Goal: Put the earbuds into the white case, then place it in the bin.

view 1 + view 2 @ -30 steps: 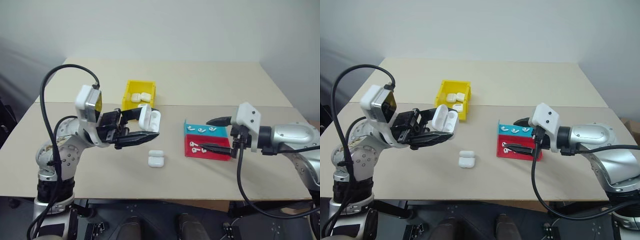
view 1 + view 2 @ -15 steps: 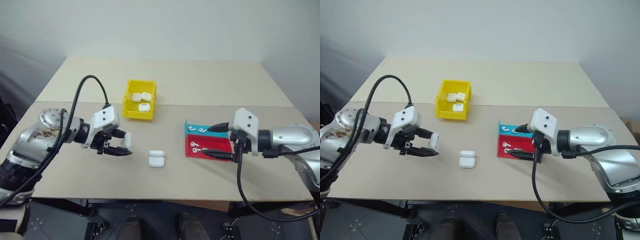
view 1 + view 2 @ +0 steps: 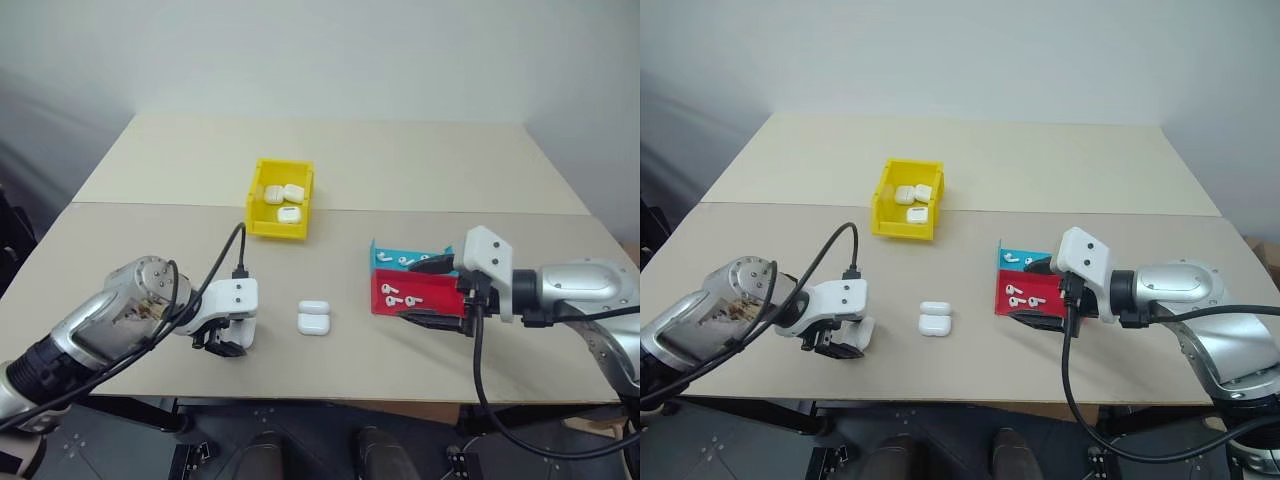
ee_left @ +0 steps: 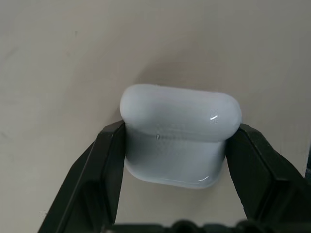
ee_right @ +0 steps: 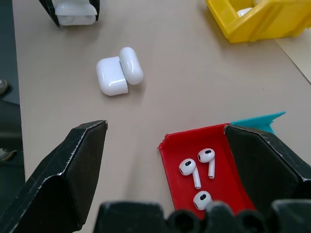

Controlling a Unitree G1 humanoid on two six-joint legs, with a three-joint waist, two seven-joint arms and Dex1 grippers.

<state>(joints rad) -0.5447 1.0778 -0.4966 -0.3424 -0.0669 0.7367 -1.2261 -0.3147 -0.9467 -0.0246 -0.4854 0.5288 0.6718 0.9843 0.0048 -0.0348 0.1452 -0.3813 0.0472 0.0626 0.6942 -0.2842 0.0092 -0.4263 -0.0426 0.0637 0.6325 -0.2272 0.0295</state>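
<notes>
The white case [image 4: 180, 141] stands on the table near its front left, lid down, with my left gripper [image 3: 228, 340] pointing steeply down over it and opening around it, one black finger against each side. Another white case [image 3: 313, 318] lies open flat in the middle of the table. Three earbuds [image 5: 197, 170] lie in the red tray [image 3: 440, 300], and more lie in the teal tray [image 3: 385, 257] behind it. My right gripper [image 5: 165, 127] hovers open over the red tray with nothing between its fingers. The yellow bin [image 3: 275, 229] stands further back with three white cases inside.
The table's front edge runs close below both grippers. A seam crosses the tabletop beneath the bin. Bare tabletop lies between the open case and the red tray.
My left arm has swung down and to the left, bringing the case from up in the air onto the table. The case's lid, open before, is now down. My right gripper stays over the trays.
</notes>
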